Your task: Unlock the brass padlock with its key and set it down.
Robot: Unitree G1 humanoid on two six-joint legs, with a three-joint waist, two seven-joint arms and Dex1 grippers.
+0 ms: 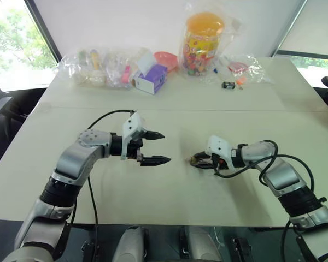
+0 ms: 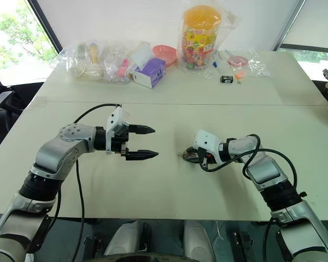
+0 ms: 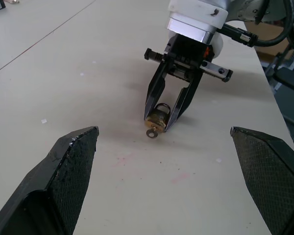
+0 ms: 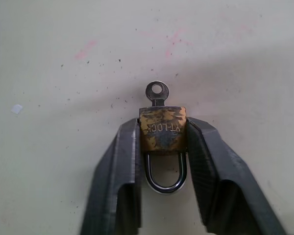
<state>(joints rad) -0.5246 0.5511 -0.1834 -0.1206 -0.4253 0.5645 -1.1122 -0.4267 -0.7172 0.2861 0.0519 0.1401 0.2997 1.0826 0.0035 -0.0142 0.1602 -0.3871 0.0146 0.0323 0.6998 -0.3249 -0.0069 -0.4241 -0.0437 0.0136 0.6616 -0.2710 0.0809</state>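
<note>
Gripping the padlock by its sides, the right pincer should hold firm; the left pincer, open beside it, must reach the key.

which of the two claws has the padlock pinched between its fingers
The right claw: its fingers press both sides of the brass padlock, key sticking out. The left claw gapes wide, empty, off to the side.
</note>
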